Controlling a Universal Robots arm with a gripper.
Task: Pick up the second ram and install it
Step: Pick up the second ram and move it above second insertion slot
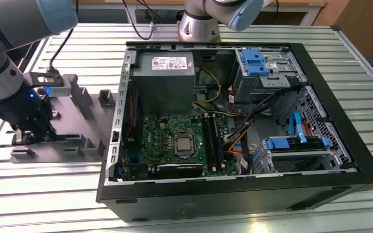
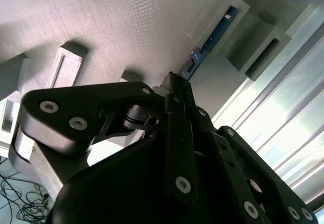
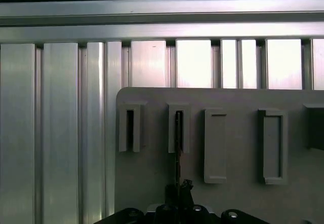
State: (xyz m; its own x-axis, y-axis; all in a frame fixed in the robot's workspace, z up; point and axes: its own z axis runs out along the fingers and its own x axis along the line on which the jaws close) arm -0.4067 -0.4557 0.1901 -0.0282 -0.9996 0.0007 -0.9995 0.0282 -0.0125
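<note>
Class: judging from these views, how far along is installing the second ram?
Done: the gripper is down at the grey holder, at the middle of the second ram. In hand: the ram stands in its holder slot, not lifted out. Left: it is not yet on the motherboard inside the case.

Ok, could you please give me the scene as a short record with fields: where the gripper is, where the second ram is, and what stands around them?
gripper: low over the grey holder plate, at the middle of the second ram
second ram: on edge, one end in a slotted block of the holder plate; not yet in the computer case
holder plate position: on the slatted metal table, at the exterior view's left of the case
computer case: open; green motherboard and grey power supply inside
</note>
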